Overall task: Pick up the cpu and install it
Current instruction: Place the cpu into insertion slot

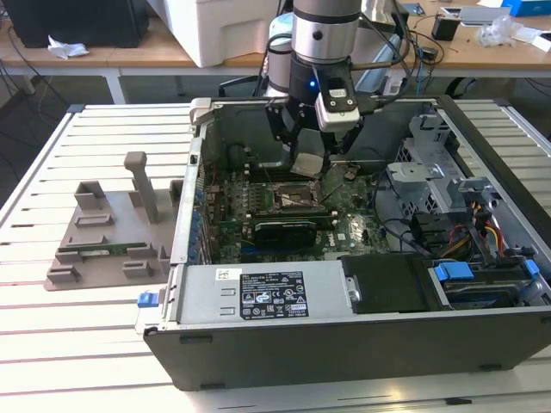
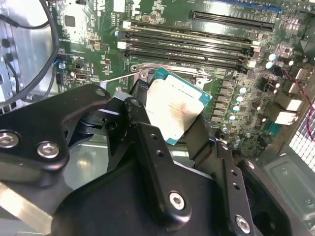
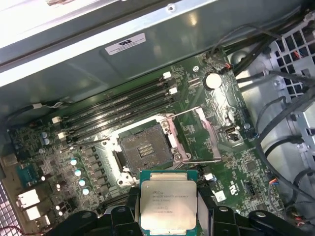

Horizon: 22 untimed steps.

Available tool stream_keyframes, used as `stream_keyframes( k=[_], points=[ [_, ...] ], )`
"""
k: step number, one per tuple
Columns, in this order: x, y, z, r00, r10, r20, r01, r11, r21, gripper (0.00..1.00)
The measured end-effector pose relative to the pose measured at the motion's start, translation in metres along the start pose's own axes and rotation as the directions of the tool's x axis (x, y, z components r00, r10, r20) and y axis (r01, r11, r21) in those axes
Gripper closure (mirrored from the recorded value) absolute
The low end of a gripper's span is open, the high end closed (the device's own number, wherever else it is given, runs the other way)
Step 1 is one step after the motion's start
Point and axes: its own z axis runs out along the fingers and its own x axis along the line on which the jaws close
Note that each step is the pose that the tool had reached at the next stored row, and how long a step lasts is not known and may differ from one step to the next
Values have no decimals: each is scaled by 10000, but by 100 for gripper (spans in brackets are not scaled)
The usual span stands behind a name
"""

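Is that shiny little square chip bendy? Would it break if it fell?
Probably stiff: the cpu looks flat though the claw pinches only its edges. Likely light, being so thin. Its smooth metal top looks slippery, so a drop onto the motherboard might harm it.

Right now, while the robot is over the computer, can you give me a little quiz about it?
1. True or false: the gripper holds the cpu.
2. The socket on the green board is: A) empty, B) filled with a chip, C) under a cable.
3. Fill in: in the exterior view, the grey tray sits outside the computer case on that view's ____.
Key: 1 true; 2 A; 3 left.
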Motion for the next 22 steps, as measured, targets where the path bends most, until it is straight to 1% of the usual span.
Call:
stream_keyframes(
  k=[5, 8, 10, 12, 15, 18, 20, 22],
  points=[
    [-1, 0, 0, 9986, 529, -6, -529, 9986, 7, 45],
    [-1, 1, 0, 9958, 915, -10, -915, 9958, 11, 45],
    [-2, 1, 1, 9923, 1240, -15, -1240, 9923, 13, 45],
    [-2, 1, 0, 9895, 1446, -17, -1446, 9895, 15, 45],
    [-2, 1, 1, 9805, 1963, -23, -1963, 9805, 20, 45],
    [-2, 1, 2, 9744, 2250, -23, -2250, 9744, 28, 45],
    [-2, 1, 1, 9712, 2382, -23, -2382, 9712, 31, 45],
    [-2, 1, 2, 9645, 2642, -24, -2642, 9645, 38, 45]
  ],
)
